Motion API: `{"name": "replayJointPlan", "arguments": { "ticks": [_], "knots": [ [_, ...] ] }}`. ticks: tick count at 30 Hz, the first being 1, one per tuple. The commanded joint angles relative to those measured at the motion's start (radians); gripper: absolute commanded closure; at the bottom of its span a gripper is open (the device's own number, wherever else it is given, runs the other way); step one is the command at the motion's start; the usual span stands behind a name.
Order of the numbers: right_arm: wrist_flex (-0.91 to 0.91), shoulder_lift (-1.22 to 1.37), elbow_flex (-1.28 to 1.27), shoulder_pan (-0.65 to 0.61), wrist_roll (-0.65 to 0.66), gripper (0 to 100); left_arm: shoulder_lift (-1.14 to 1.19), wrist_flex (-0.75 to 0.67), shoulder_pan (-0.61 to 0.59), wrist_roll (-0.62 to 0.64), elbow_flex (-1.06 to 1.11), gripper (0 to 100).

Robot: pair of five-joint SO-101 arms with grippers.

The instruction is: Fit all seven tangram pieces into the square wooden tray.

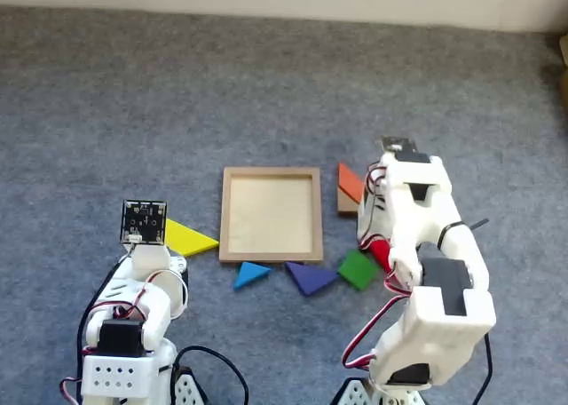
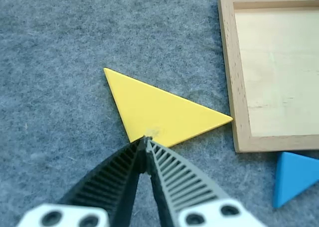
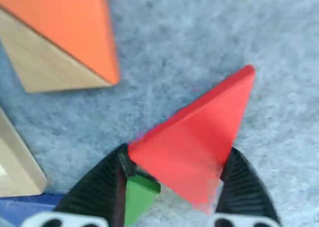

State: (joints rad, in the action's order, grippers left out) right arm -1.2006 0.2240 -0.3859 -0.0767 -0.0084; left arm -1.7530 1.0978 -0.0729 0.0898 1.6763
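My left fingers [image 2: 146, 143] were pressed together with nothing between them. Their tips touched the edge of the yellow triangle [image 2: 154, 112]. Yellow lay flat on the grey tabletop [image 2: 60, 48] left of the tray [image 2: 227, 62], one corner at the tray's rim.

My right fingers [image 3: 244, 187] were around the red triangle [image 3: 199, 142], one finger on each side. That was off the tray's right side, near its front right corner. The green square [image 3: 142, 197] was just beside red and partly covered by it in the wrist view.

The rest, by the tray:
- The orange piece [image 1: 350, 183] was just right of the tray and lay partly over a plain wood piece [image 1: 344, 202].
- The blue triangle [image 1: 251, 273] was just in front of the tray's front edge, toward the left.
- The purple triangle [image 1: 309, 276] was just in front of the same edge, toward the right, between blue and green.

All seven pieces were outside the tray. The tray sat flat between my two arms.
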Motion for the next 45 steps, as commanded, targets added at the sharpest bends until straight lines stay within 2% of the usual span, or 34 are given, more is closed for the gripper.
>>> {"name": "replayJointPlan", "arguments": {
  "ticks": [1, 11, 18, 20, 30, 35, 39, 45],
  "knots": [
    [0.021, -0.036, 0.038, 0.004, 0.011, 88.2, -0.024, 0.008, 0.008, -0.008, 0.022, 99],
    [0.028, -0.308, -0.041, -0.053, 0.041, 87.9, -0.024, 0.008, 0.008, -0.008, 0.022, 99],
    [0.028, -0.311, -0.042, -0.051, -0.086, 68.4, -0.024, 0.008, 0.008, -0.008, 0.022, 99],
    [0.050, -0.311, -0.021, -0.058, -0.118, 65.6, -0.024, 0.008, 0.008, -0.008, 0.022, 99],
    [0.101, -0.308, 0.070, -0.054, -0.242, 65.3, -0.024, 0.008, 0.008, -0.008, 0.022, 99],
    [0.145, -0.298, 0.091, -0.054, -0.253, 65.2, -0.024, 0.008, 0.008, -0.008, 0.022, 99],
    [0.217, -0.193, 0.120, -0.056, -0.255, 65.2, -0.024, 0.008, 0.008, -0.008, 0.022, 99],
    [0.214, 0.025, 0.265, -0.028, -0.327, 65.2, -0.024, 0.008, 0.008, -0.008, 0.022, 99]
  ]
}}
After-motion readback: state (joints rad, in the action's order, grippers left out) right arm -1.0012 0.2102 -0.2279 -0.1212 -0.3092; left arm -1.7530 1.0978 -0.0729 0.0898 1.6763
